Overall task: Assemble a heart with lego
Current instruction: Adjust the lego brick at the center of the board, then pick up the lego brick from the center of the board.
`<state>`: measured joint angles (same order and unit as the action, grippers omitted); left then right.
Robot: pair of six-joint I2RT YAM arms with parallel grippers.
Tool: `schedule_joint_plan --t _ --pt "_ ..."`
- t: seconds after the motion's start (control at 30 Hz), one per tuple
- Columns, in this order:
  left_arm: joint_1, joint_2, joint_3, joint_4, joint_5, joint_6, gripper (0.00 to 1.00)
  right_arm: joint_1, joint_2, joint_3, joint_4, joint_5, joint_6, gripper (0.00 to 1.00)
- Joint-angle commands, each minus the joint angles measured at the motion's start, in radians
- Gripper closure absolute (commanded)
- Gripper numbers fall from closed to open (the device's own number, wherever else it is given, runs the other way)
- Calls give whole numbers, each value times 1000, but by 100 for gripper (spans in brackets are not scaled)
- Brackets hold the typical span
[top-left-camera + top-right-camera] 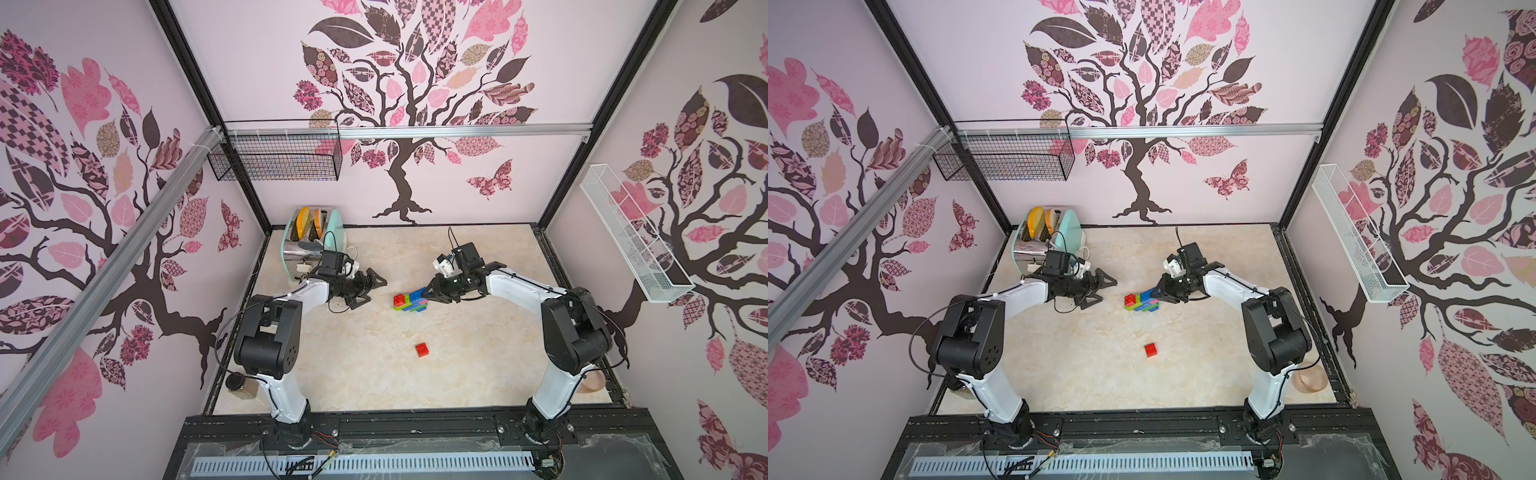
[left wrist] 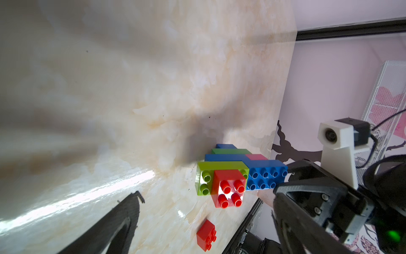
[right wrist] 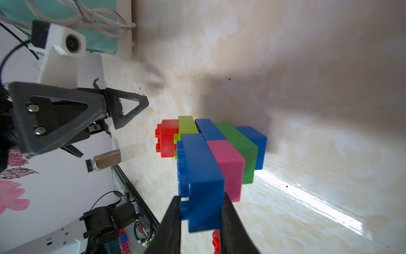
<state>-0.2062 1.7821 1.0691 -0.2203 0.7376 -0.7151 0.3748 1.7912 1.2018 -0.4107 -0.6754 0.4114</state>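
Centrally, the heart (image 1: pixel 410 300), a part-built cluster of joined blue, green, lime, pink and red bricks, sits mid-table between the two arms. It is turned on edge so that its studs face the left gripper (image 1: pixel 374 286).

Right gripper (image 3: pixel 201 211): pinching the free end of the long blue brick (image 3: pixel 202 182), clamped across its studded top and underside.

Left gripper: spread wide and empty, just beside the cluster and not touching it.

Whether the cluster rests on the table or hangs just clear of it cannot be told. One loose red brick (image 1: pixel 422 350) lies apart, nearer the robot's base.

Handling, as judged: hard, light, hollow plastic, stiff and glossy, so the smooth walls may slip in a pinch. The stud joints are the weak point, and a hold at one end levers on them. Flat opposite side walls close to the cluster's middle appear the safer hold.

Surface: a glossy marble-patterned tabletop (image 1: pixel 478 353), level and slick, likely giving little friction against pushing.

Room: an enclosed cell with tree-patterned walls (image 1: pixel 457 187), a toaster (image 1: pixel 309 237) at the far left corner and a jar (image 1: pixel 241 384) at the near left.
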Motion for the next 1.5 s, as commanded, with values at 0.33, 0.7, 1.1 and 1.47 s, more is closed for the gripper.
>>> schedule_joint_plan --t 0.33,0.7,1.1,1.47 --pt "-99 -16 84 21 40 51 3 -138 -36 -195 148 -133 37 63" --pt "-98 -3 107 1 27 59 3 -147 -177 -262 48 -30 -91 36" --pt "-3 -21 71 44 19 27 3 209 -365 -252 -162 424 -283 28" --pt "17 -32 57 59 25 14 3 427 -232 -130 -369 581 -312 30"
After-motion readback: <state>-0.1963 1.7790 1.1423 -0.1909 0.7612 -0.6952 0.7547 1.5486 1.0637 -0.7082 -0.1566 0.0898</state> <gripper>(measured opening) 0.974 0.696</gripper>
